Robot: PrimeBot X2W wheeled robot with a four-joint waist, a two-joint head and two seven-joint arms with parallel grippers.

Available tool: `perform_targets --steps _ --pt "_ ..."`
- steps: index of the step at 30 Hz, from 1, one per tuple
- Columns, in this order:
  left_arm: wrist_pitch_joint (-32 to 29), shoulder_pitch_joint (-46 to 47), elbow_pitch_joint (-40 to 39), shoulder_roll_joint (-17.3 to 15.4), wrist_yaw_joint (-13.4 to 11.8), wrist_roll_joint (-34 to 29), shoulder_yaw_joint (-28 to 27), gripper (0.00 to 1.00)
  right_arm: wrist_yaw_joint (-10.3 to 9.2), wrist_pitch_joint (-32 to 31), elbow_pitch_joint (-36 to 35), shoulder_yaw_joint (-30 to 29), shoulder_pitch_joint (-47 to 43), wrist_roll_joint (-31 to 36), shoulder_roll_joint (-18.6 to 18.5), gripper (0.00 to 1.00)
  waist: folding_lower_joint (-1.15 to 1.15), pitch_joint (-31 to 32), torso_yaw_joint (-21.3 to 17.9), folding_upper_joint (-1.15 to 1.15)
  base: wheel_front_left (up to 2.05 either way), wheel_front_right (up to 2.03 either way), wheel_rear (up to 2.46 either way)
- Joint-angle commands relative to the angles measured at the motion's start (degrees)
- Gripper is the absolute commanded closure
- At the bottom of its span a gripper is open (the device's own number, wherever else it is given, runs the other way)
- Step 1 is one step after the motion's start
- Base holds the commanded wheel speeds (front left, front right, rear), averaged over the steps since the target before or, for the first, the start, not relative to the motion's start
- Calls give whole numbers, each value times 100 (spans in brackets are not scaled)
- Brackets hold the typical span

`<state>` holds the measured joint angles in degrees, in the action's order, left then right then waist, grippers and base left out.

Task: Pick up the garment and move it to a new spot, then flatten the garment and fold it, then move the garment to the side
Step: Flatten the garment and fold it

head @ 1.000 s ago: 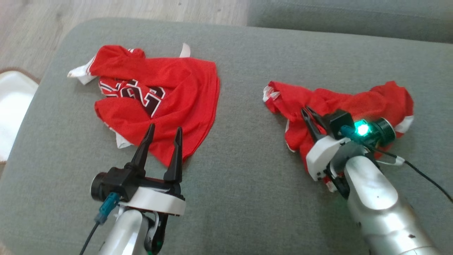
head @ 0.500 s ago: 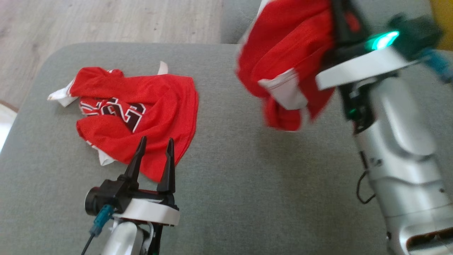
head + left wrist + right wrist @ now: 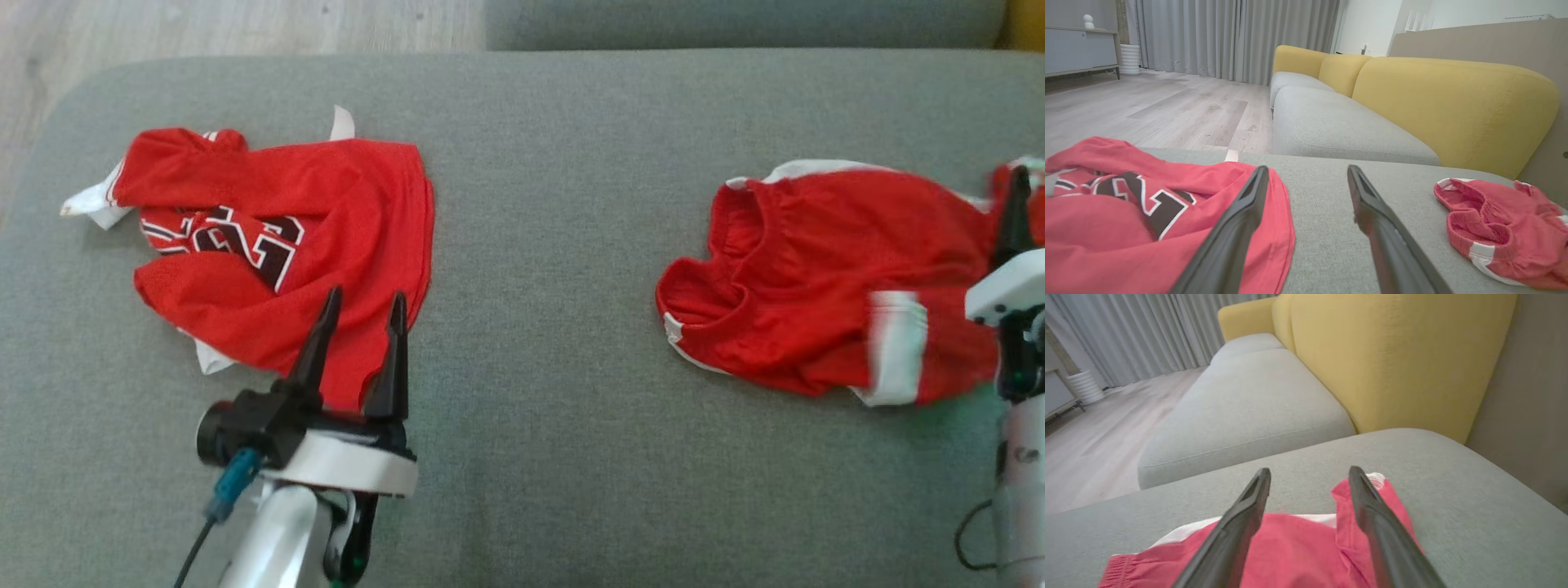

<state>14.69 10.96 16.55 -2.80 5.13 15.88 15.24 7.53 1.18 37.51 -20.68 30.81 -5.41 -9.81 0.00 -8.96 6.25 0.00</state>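
My right claw (image 3: 1309,471) stands spread over the red shorts (image 3: 808,278), its two dark fingers straddling the cloth and pinching nothing. The shorts lie rumpled at the right end of the grey cushion (image 3: 555,245), waistband turned toward the middle, one white-trimmed leg smeared by blur at the near edge. In the right wrist view the far hem sits well short of the yellow backrest (image 3: 1392,355).

My left claw (image 3: 366,294), equally spread and empty, hovers over the lower hem of a red jersey (image 3: 277,212) that lies crumpled at the cushion's left end, well apart from the shorts.

The move looks done to me, with the flattening ahead, and that is where I expect trouble. The fingertips are clear above loose mesh, but a dip from here could hook a fold and drag the shorts out of place. The cloth is doubled over itself, so a pinch may catch two layers and spread nothing. Pulling rightward risks sliding it off the cushion's end. My left claw, if lowered carelessly, would snag the jersey instead.
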Motion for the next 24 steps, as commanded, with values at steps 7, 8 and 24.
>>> perform_targets --steps 7,8,24 --pt "30 326 -126 -8 31 -73 -177 0 -4 669 -513 463 184 275 357 0 0 -51 -149 0 0 0 0" --pt "30 326 -131 -8 29 -62 -180 0 -4 735 -616 566 118 263 401 0 0 -28 -169 0 0 0 0" --pt "30 160 -259 -8 -4 11 -48 0 -4 1314 -2015 2415 -1944 -695 690 0 0 261 -384 0 0 0 0"
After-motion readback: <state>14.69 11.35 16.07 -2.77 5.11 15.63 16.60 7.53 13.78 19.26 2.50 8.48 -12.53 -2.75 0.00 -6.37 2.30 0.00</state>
